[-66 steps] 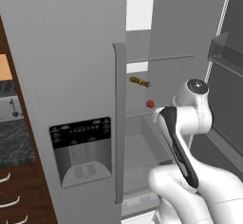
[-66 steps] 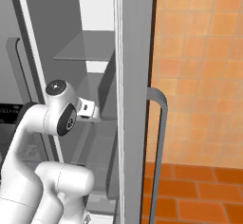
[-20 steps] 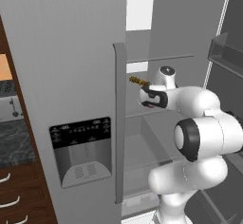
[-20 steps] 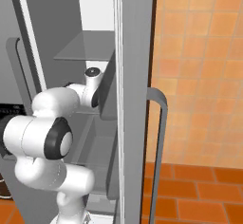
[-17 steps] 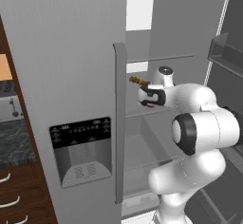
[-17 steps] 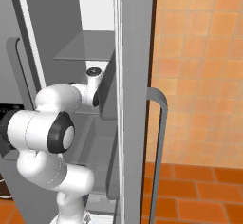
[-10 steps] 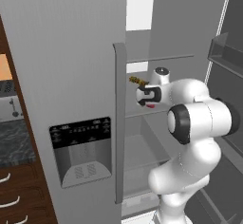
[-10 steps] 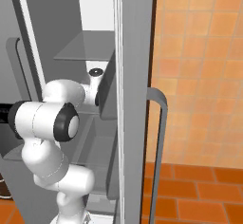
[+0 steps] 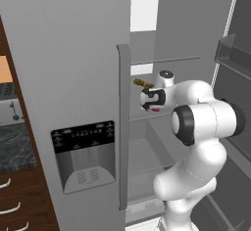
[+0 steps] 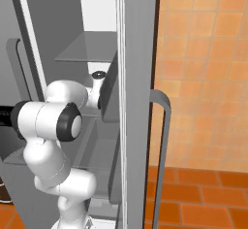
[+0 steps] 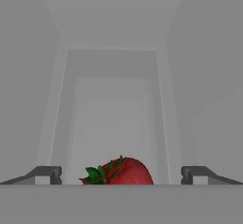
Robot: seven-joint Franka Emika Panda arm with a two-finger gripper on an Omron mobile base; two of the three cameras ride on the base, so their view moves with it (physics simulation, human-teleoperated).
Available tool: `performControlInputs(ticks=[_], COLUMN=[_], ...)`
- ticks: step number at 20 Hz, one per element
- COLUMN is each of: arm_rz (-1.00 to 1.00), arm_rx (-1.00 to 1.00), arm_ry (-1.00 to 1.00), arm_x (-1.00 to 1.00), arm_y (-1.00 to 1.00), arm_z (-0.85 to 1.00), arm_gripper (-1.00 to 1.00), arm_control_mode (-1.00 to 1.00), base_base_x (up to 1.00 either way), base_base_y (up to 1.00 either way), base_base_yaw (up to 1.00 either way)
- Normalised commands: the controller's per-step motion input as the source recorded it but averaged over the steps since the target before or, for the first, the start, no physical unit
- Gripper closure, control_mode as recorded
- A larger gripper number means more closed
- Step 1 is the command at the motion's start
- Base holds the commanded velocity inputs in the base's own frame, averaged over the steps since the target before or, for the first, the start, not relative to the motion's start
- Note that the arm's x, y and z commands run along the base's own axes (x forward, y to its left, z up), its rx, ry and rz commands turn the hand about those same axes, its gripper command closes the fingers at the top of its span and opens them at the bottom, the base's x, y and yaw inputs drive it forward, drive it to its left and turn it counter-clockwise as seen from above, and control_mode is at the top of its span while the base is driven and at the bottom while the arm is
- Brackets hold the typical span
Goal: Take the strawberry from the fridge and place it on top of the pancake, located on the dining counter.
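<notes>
Jaws are standing wide apart, nothing between them gripped yet: in the hand view you are seeing the two dark fingertips [image 11: 47,174] at either side, with the small red rounded strawberry [image 11: 122,172] sitting centred in the gap, touching neither tip. The white arm's gripper [image 9: 152,99] is reaching into the open compartment of the tall grey side-by-side fridge [image 9: 73,78], level with the glass shelf [image 9: 162,113] where the fruit is lying, just beside an elongated yellow-brown skewer-like food [image 9: 142,82]. Progress, as you are judging it: door is open and approach looks nearly complete; closing on the fruit, withdrawing, carrying and placing on the pancake are all remaining.
</notes>
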Motion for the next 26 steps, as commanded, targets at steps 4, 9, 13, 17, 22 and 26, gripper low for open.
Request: performControlInputs(ticks=[4,9,13,17,22,26], arm_rz=[0.00,0.00,-0.02,-0.03,0.00,0.00], arm_rx=[0.00,0.00,0.00,0.01,0.02,0.00], arm_ry=[0.04,0.01,0.00,0.00,-0.02,0.00], arm_x=[0.00,-0.11,-0.47,-0.65,-0.84,-0.78], arm_y=[0.00,0.00,0.00,-0.03,0.00,0.00], arm_z=[-0.23,-0.15,-0.01,0.09,0.45,0.79], arm_gripper=[1.00,1.00,1.00,1.00,1.00,1.00], arm_control_mode=[-1.00,-1.00,-1.00,-1.00,-1.00,-1.00], base_base_x=[0.00,0.00,0.00,0.00,0.00,0.00], base_base_y=[0.00,0.00,0.00,0.00,0.00,0.00], base_base_yaw=[0.00,0.00,0.00,0.00,0.00,0.00])
